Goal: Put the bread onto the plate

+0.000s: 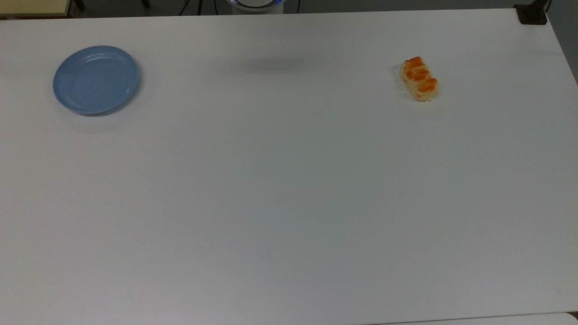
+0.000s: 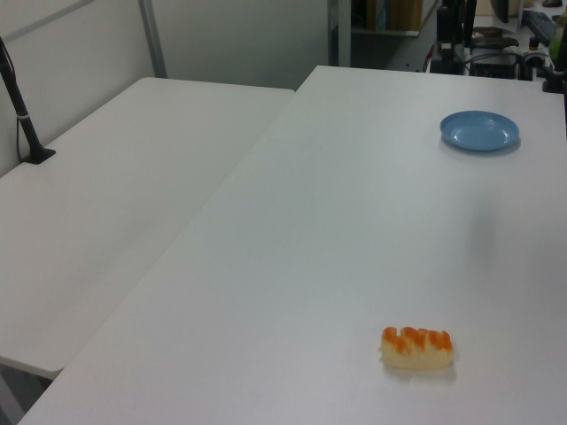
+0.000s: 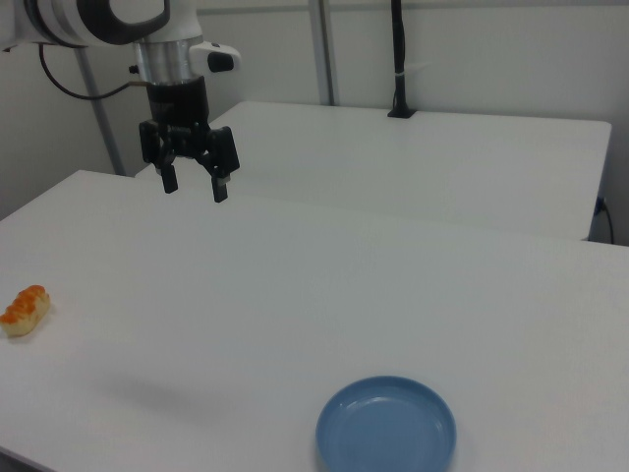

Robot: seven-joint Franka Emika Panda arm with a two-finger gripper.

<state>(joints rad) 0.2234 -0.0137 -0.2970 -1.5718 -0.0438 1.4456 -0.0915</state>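
The bread (image 1: 419,78) is a small pale-yellow roll with orange glazed ridges, lying on the white table at the top view's right. It also lies near the front in the left view (image 2: 416,347) and at the far left of the right view (image 3: 24,309). The light-blue plate (image 1: 95,79) sits at the top view's left, far from the bread, and holds nothing; it appears at the back in the left view (image 2: 479,131) and at the bottom of the right view (image 3: 385,430). My gripper (image 3: 194,186) hangs open high above the table, well away from both.
The white table (image 1: 289,180) stretches wide between plate and bread. A second white table (image 2: 115,177) adjoins it. A black post base (image 1: 532,13) stands at the top view's upper right corner. The arm's base (image 1: 255,3) sits at the far edge.
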